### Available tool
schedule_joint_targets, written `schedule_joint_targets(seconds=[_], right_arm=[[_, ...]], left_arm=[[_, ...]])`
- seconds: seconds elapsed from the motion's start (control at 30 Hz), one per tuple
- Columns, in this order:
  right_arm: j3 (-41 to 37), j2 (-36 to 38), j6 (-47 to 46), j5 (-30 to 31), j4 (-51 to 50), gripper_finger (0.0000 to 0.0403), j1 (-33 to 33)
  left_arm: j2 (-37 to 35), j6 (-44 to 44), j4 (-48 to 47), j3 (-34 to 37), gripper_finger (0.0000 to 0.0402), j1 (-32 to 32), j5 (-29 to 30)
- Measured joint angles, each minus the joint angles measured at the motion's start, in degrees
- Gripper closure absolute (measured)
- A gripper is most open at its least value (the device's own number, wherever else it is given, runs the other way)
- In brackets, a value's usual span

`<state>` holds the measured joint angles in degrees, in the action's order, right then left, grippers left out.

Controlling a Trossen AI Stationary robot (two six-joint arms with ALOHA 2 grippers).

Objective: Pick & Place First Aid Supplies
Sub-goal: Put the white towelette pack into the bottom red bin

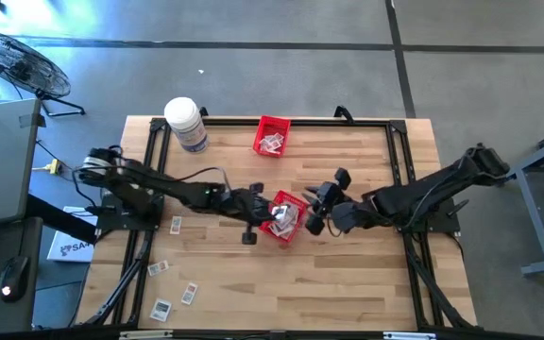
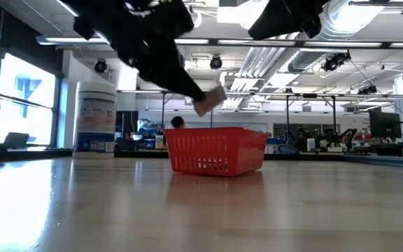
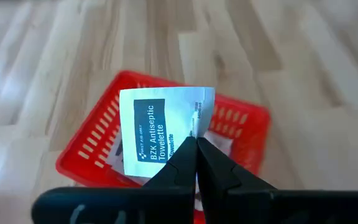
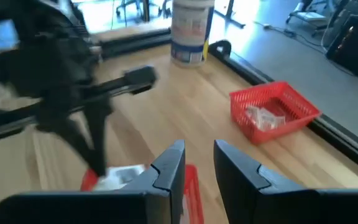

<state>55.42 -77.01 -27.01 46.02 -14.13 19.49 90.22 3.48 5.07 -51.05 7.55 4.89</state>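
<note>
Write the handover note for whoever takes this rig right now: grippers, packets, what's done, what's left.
Left gripper: shut on an antiseptic towelette packet, held over the centre red basket.
Right gripper: jaws apart, empty, beside that basket.
Done: packets already lie in the centre basket and in the far red basket.
Left: drop the held packet; collect the loose packets on the table's near-left part.
White jar stands at the far left, untouched.

Grey concrete floor [image 1: 281,85], floor fan [image 1: 19,64]; bright windows [image 2: 21,98], ceiling pipes [image 2: 271,49]
</note>
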Motion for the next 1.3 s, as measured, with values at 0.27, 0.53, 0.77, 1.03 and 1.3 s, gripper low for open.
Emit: schedule_joint_targets(seconds=[0.27,0.53,0.77,1.03,1.3], right_arm=[[-0.02,-0.27,-0.02,-1.75,-0.74,0.0325,-0.01],[-0.04,-0.28,-0.02,-2.51,-0.88,0.0325,0.02],[-0.04,-0.28,-0.02,-4.44,-0.11,0.0325,0.02],[-0.02,-0.53,0.07,-4.39,-0.14,0.0325,0.02],[-0.04,-2.29,0.22,-4.95,1.17,0.0325,-0.49]], left_arm=[[10.36,2.35,-1.83,-7.26,0.0398,-1.55,-1.38],[12.01,2.19,-11.91,-14.11,0.0318,-1.6,3.6],[11.5,0.53,-36.49,-24.34,0.0287,0.25,3.82],[6.42,-6.31,-59.34,-25.96,0.0297,8.62,6.01],[1.75,-26.38,-71.64,-24.85,0.0298,18.83,6.09]])
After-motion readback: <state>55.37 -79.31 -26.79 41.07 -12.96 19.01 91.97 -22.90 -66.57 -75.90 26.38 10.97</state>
